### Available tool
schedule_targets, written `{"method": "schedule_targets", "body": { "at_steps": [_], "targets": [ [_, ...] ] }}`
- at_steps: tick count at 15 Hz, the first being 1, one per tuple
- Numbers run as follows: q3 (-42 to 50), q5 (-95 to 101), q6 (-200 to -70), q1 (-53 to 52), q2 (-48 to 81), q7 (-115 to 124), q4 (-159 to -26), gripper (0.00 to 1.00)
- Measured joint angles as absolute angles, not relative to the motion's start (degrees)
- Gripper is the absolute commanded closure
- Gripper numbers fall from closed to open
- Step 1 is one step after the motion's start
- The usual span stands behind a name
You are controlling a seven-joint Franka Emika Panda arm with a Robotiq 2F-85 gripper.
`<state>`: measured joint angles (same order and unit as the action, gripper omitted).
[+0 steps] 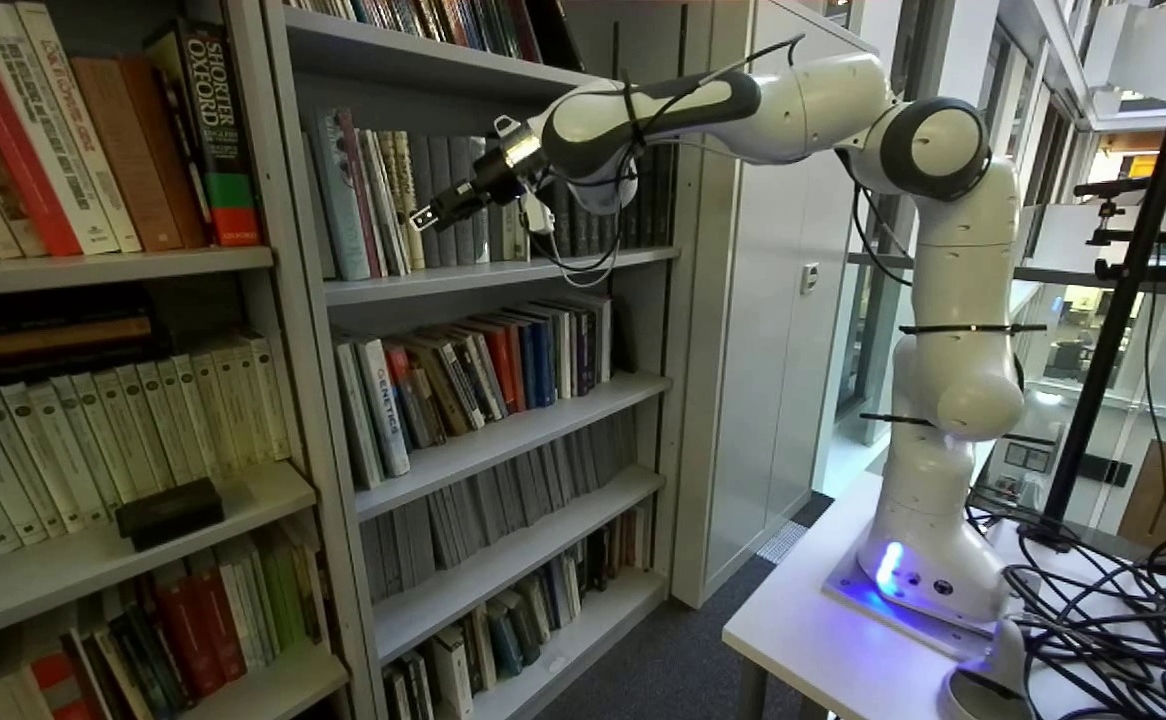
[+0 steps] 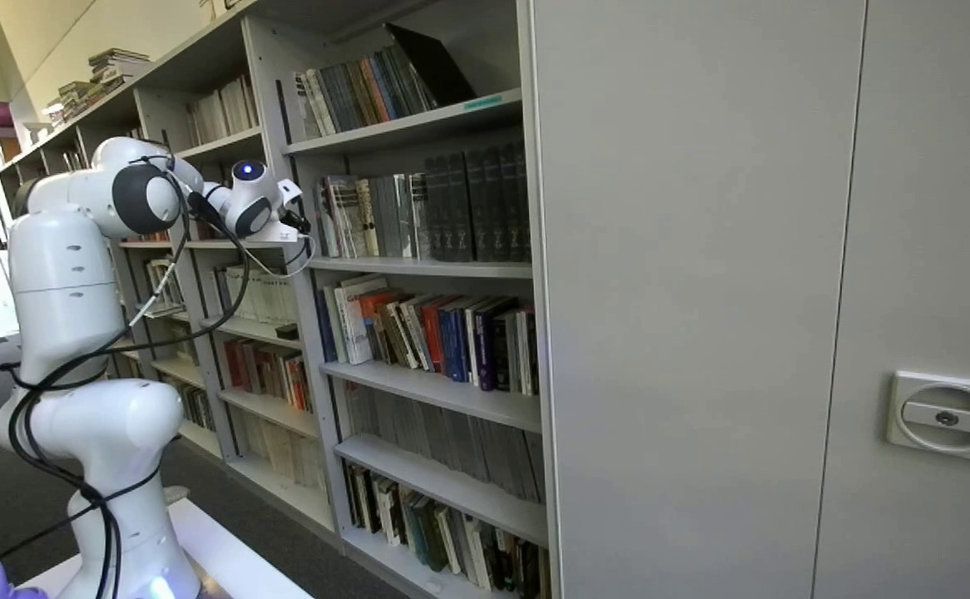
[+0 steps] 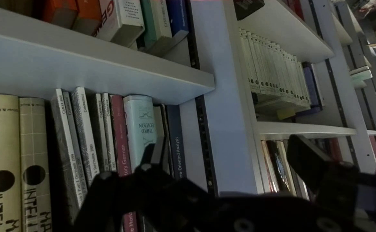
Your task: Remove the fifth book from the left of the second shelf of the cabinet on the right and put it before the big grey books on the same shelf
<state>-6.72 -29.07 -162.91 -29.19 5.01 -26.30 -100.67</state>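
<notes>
Because the wrist view stands upside down, the second shelf [image 3: 78,75] shows there with its board above its books and its left end toward the picture's right. The gripper [image 3: 225,146] has its jaws spread wide with nothing held, and in that picture their gap straddles the upright [image 3: 231,129]; a straight push from here could jam a finger on that post. The maroon book [image 3: 119,135] seems to be the fifth, standing in the row between the light blue book [image 3: 139,116] and the thin Cambridge issues [image 3: 87,135], yet the slim spines [image 3: 161,124] near the end blur the count, so the wrong volume might be taken. A row this tight leaves fingers little room: they may pinch two or shove one inward, and the leaning issues might slump. In an exterior view, the cable loop [image 1: 583,269] droops before the shelf board, where a sideways sweep could snag it. In an exterior view, the dark grey volumes [image 2: 477,204] and the paler grey books [image 2: 387,216] share that shelf with no evident slot before either; mistaking which is meant, or forcing the insertion, could topple neighbours.
</notes>
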Motion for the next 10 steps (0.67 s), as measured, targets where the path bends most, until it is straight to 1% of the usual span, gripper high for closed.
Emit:
{"method": "schedule_targets", "body": {
  "at_steps": [6,10],
  "targets": [
    [-6.34,-28.06,-162.92,-29.19,5.82,-25.15,-100.55,0.0],
    [-4.99,-25.36,-163.24,-29.14,8.61,-22.92,-97.22,0.0]
  ]
}}
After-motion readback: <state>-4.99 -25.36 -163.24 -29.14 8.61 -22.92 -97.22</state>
